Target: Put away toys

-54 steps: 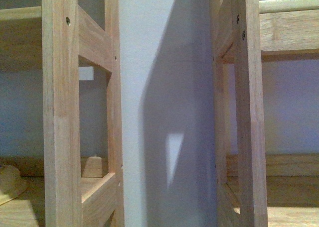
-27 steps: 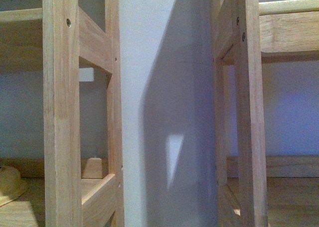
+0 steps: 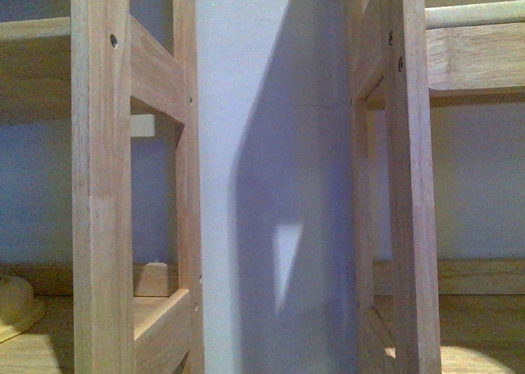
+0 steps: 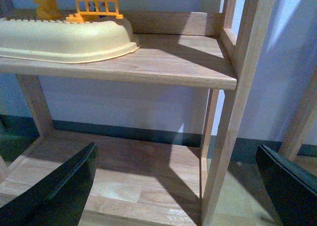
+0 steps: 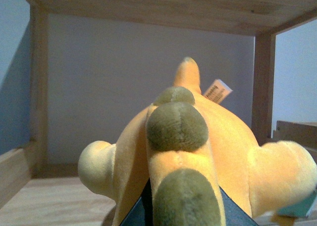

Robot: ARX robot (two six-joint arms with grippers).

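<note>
Plush animal (image 5: 198, 151) is sitting clamped in the right pincer (image 5: 183, 208), inside a wooden shelf bay (image 5: 148, 8); releasing too early risks it rolling off the board. Left pincer (image 4: 173, 186) is gaping wide, holding nothing. Cream tray (image 4: 64, 40) is carrying colourful pieces (image 4: 96, 8).

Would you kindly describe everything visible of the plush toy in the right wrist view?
The plush toy is soft orange-yellow fabric with a row of olive-brown pads along its ridge, paler rounded limbs on both sides, and a white printed tag near its pointed far end. It fills the near view inside a wooden shelf bay, under an upper board. A dark part of the right gripper shows beneath it; whether the jaws clamp it cannot be told.
</note>
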